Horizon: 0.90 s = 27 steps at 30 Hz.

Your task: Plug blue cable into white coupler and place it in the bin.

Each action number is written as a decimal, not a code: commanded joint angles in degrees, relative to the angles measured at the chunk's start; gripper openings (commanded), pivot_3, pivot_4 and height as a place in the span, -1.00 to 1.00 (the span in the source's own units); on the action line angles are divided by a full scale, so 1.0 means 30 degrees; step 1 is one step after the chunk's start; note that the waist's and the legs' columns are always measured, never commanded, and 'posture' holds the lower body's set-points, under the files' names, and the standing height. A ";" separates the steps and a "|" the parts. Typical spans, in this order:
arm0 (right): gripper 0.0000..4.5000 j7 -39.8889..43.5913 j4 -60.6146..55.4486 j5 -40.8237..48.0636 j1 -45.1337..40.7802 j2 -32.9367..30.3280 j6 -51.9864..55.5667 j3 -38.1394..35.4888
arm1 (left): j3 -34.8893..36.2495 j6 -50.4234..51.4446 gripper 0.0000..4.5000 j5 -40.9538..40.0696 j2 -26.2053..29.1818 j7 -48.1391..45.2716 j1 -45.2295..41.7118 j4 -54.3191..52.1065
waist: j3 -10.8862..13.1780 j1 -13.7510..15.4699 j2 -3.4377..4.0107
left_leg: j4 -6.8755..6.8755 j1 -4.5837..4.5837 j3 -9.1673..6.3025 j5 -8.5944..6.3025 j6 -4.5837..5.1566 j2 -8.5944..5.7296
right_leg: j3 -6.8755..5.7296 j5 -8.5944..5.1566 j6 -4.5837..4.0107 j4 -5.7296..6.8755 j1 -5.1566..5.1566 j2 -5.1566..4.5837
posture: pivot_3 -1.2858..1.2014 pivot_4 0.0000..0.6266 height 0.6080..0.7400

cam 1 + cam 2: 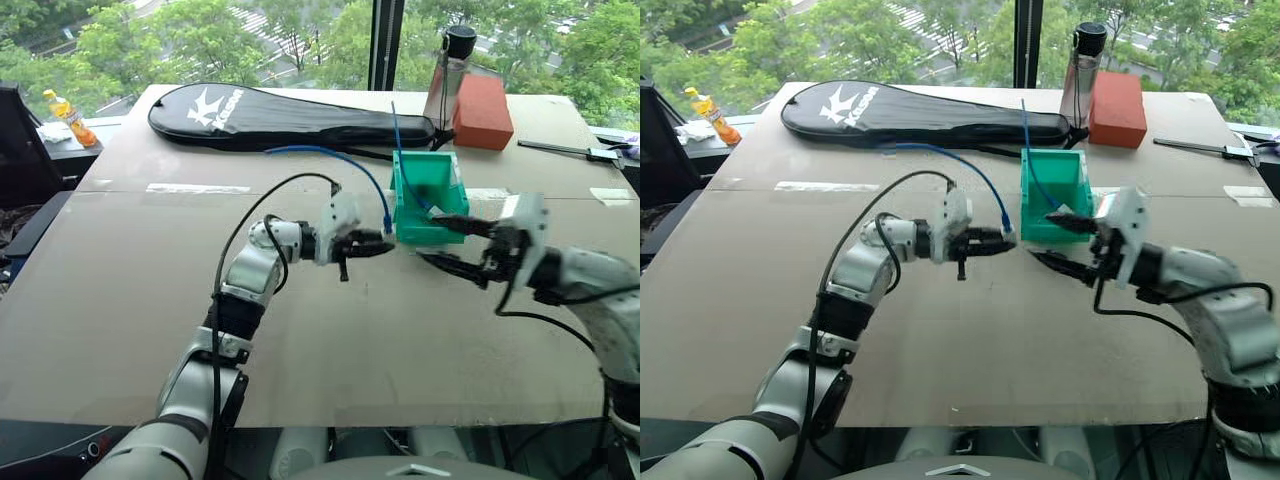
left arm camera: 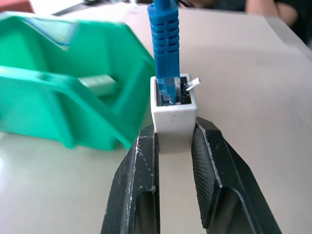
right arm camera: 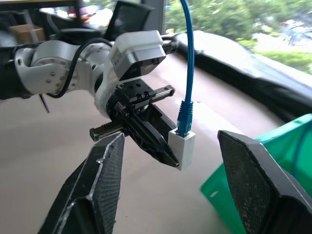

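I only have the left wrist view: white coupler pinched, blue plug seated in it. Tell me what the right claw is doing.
Observer: The right claw stands open and holds nothing, just in front of the small teal-green plastic bin.
Operator: Confirm where the rest of the cable runs.
Observer: The thin bright-blue cable arcs up from the tiny white boxy coupler and back over the cardboard-coloured tabletop toward the long black racket bag.
Operator: Report what is already in the bin.
Observer: Another blue cable rises out of it; whatever else lies inside I cannot make out.
Operator: Place my left claw.
Observer: The left claw sits beside the bin's left wall, not over it.
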 commanded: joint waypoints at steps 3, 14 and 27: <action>0.34 -0.3739 -0.3935 -0.1505 0.4704 0.0925 -0.0253 -0.2094 | 0.1250 0.6335 -0.85 -0.0818 -0.1748 0.3659 -0.5834 0.2804 | 0.0006 -0.0077 -0.0004 | 0.0029 -0.0036 -0.0037 0.0001 0.0002 -0.0085 | -0.0016 -0.0005 0.0009 0.0000 -0.0009 -0.0013 | 0.03 -0.52 1.00; 0.36 -0.6907 -0.6149 -0.4625 1.0083 0.3246 -0.1993 -0.1594 | 0.2808 0.4755 -0.39 0.0154 -0.5186 0.6936 -1.2597 1.5268 | 0.0019 -0.0314 -0.0019 | -0.0020 0.0058 -0.0033 0.0004 0.0009 -0.0203 | 0.0116 -0.0026 0.0032 0.0031 0.0006 -0.0013 | 0.03 -0.52 1.00; 0.36 -0.6165 -0.4272 -0.4466 0.9476 0.2891 -0.2953 -0.2115 | 0.3220 0.8604 0.81 -0.1802 -0.1932 0.2378 -0.9018 0.5802 | 0.0015 -0.0714 -0.0004 | -0.0052 0.0103 0.0025 0.0005 0.0004 -0.0196 | 0.0196 -0.0039 0.0046 0.0045 0.0003 -0.0027 | 0.03 -0.52 1.00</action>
